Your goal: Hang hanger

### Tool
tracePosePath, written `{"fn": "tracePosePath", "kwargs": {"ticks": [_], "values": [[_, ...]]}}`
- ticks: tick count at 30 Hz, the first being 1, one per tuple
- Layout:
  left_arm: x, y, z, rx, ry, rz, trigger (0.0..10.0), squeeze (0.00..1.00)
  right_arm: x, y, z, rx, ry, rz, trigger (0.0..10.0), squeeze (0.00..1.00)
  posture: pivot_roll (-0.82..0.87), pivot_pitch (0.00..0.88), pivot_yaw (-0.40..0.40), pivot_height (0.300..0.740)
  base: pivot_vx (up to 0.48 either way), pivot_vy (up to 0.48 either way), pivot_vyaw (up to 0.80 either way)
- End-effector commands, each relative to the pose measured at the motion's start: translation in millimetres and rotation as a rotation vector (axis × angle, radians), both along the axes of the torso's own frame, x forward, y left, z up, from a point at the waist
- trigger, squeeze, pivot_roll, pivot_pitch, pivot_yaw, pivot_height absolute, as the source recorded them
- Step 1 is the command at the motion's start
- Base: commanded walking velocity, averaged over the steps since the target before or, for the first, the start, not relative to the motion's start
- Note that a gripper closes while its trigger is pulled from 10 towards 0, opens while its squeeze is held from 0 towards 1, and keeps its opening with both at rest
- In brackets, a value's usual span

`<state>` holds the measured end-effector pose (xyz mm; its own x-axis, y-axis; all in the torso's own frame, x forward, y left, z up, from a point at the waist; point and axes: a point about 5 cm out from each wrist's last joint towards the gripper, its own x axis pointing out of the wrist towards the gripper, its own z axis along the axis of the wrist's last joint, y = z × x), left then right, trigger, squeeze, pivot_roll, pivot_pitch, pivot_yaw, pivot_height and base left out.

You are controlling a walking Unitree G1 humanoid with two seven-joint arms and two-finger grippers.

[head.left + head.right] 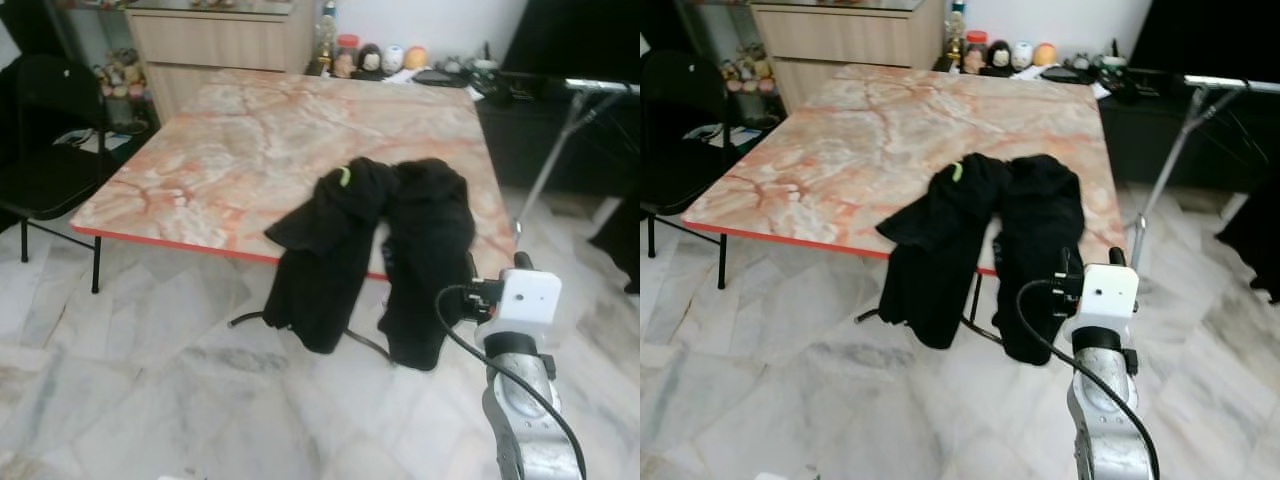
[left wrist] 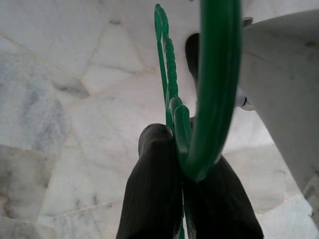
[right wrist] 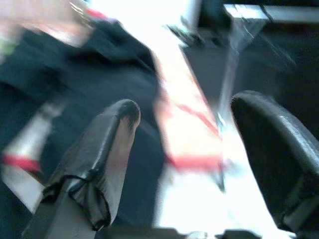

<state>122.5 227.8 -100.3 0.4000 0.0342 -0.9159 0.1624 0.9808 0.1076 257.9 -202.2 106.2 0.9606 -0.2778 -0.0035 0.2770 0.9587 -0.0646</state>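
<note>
Left hand (image 2: 182, 149) clamped on a green plastic hanger (image 2: 212, 89), right hand (image 3: 184, 144) spread open near the bench.

At the left of the head views stands a black folding chair (image 1: 45, 150); the marble-patterned bench with a red edge (image 1: 250, 140) fills the upper centre, and a black garment (image 1: 375, 250) drapes over its near edge, hanging toward the pale marble floor (image 1: 130, 390). In the left wrist view the hanger sits pinched between the two black fingers (image 2: 152, 194) above the floor. At lower right the silver right arm (image 1: 520, 400) rises by the garment, its fingers (image 3: 94, 164) apart with nothing between them.
</note>
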Motion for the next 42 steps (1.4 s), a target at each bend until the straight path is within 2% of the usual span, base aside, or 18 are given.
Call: {"fn": "tracePosePath", "kwargs": {"ticks": [1,6,8,9,10,12,17,20,22,23,25,26,27,29,31,34,42], "values": [[-10.0,1.7,-2.9,0.007,0.038,0.006,10.0,0.00,-2.8,-4.8,-12.4,0.061,0.041,-0.047,10.0,0.00,-0.04,0.000,-0.021,0.740,-0.259,0.000,0.00],[-9.6,1.7,-2.9,0.012,0.037,0.012,10.0,0.00,-9.4,-14.5,-37.4,0.095,0.134,-0.098,10.0,0.00,-0.04,0.000,-0.021,0.740,-0.146,0.000,0.00],[-9.5,1.9,-2.9,0.018,0.038,0.012,10.0,0.00,-12.6,-16.0,-51.6,0.090,0.197,-0.093,10.0,0.00,-0.05,0.000,-0.021,0.740,0.000,0.000,0.00],[-9.1,2.0,-2.8,0.022,0.038,0.010,10.0,0.00,-16.0,-13.9,-68.4,0.091,0.259,-0.063,10.0,0.00,-0.05,0.000,-0.021,0.740,0.000,0.000,0.00],[-9.1,2.0,-2.8,0.022,0.038,0.010,10.0,0.00,-16.0,-13.9,-68.4,0.091,0.259,-0.063,10.0,0.00,-0.05,0.000,-0.021,0.740,0.000,0.000,0.00],[-8.1,1.5,-2.6,0.023,0.032,0.014,10.0,0.00,-25.8,-10.3,-105.4,0.104,0.420,-0.016,10.0,0.00,-0.04,0.000,-0.026,0.740,0.000,0.000,0.00],[-7.0,1.6,-2.2,0.021,0.021,0.029,10.0,0.00,-39.3,-4.3,-141.2,0.136,0.605,-0.009,10.0,0.00,-0.04,0.000,-0.026,0.740,0.000,0.000,0.00],[-5.9,2.9,-1.6,0.026,0.015,0.038,10.0,0.00,-55.1,-3.2,-165.0,0.129,0.740,-0.002,10.0,0.00,-0.05,0.000,-0.024,0.740,0.000,0.000,0.00],[-5.3,3.3,-1.4,0.028,0.014,0.036,10.0,0.00,-62.6,-2.4,-173.4,0.150,0.791,0.005,10.0,0.00,-0.04,0.000,-0.018,0.740,0.000,0.000,0.00],[-4.4,4.0,-0.9,0.030,0.012,0.034,10.0,0.00,-71.2,2.2,-181.6,0.167,0.848,0.046,10.0,0.00,-0.04,0.000,-0.017,0.740,0.000,0.000,0.00],[-3.6,4.5,-0.6,0.031,0.009,0.034,10.0,0.00,-78.3,7.0,-187.3,0.184,0.894,0.088,10.0,0.00,-0.04,0.000,-0.015,0.740,0.000,0.000,0.00],[-2.5,5.5,0.0,0.033,0.005,0.034,10.0,0.00,-89.1,13.4,-194.4,0.213,0.952,0.129,10.0,0.00,-0.04,0.000,-0.014,0.740,0.000,0.000,0.00],[-1.4,6.3,0.6,0.036,0.001,0.034,10.0,0.00,-95.6,15.4,-198.0,0.201,0.987,0.150,10.0,0.00,-0.03,0.000,-0.018,0.740,0.000,0.000,0.00],[-0.4,6.7,1.0,0.037,-0.003,0.033,10.0,0.00,-96.1,14.8,-198.5,0.221,0.980,0.129,10.0,0.00,-0.03,0.000,-0.019,0.740,0.000,0.000,0.00],[0.5,8.7,1.7,0.053,-0.001,0.021,10.0,0.00,-97.1,13.1,-198.9,0.265,0.961,0.039,10.0,0.00,-0.03,0.000,-0.017,0.740,0.000,0.000,0.00],[2.0,8.0,1.8,0.062,0.004,0.009,10.0,0.00,-96.3,12.6,-198.7,0.296,0.938,0.002,10.0,0.00,-0.04,0.000,-0.009,0.740,0.000,0.000,0.00],[10.2,-3.8,1.5,0.067,-0.008,-0.021,10.0,0.00,-94.5,11.7,-198.5,0.292,0.946,0.000,10.0,0.00,-0.03,0.000,-0.018,0.740,0.000,-0.032,0.00]]}}
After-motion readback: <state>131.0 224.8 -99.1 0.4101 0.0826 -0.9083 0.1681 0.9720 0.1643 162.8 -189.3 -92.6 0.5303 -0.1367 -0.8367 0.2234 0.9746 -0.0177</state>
